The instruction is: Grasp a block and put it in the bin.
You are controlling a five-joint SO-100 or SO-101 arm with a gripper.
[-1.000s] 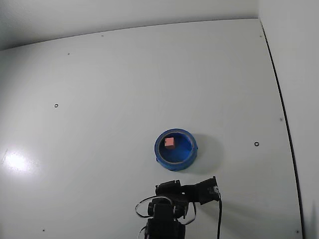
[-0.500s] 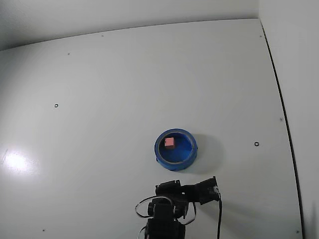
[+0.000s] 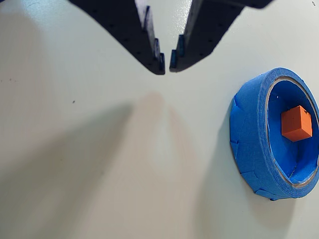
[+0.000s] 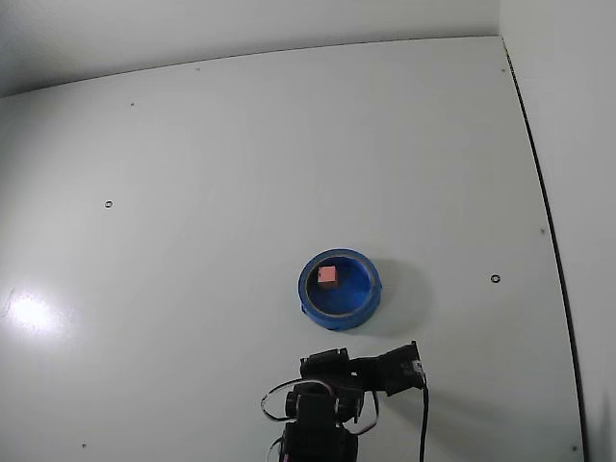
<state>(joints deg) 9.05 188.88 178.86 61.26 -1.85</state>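
Note:
The block (image 3: 296, 123) is a small orange-red cube lying inside the bin (image 3: 249, 134), a round blue bowl with a thick rim at the right edge of the wrist view. In the fixed view the block (image 4: 327, 274) rests in the far left part of the bin (image 4: 339, 320). My gripper (image 3: 167, 63) enters the wrist view from the top. Its dark fingertips are almost touching and hold nothing. It hangs over bare table to the left of the bin, apart from it. My arm (image 4: 332, 385) is folded at the bottom of the fixed view, just in front of the bin.
The white table (image 4: 192, 192) stretches around the bin, with a few small dark screw holes (image 4: 495, 279). A dark edge (image 4: 539, 192) runs down the table's right side. A cable (image 4: 423, 423) hangs from the arm.

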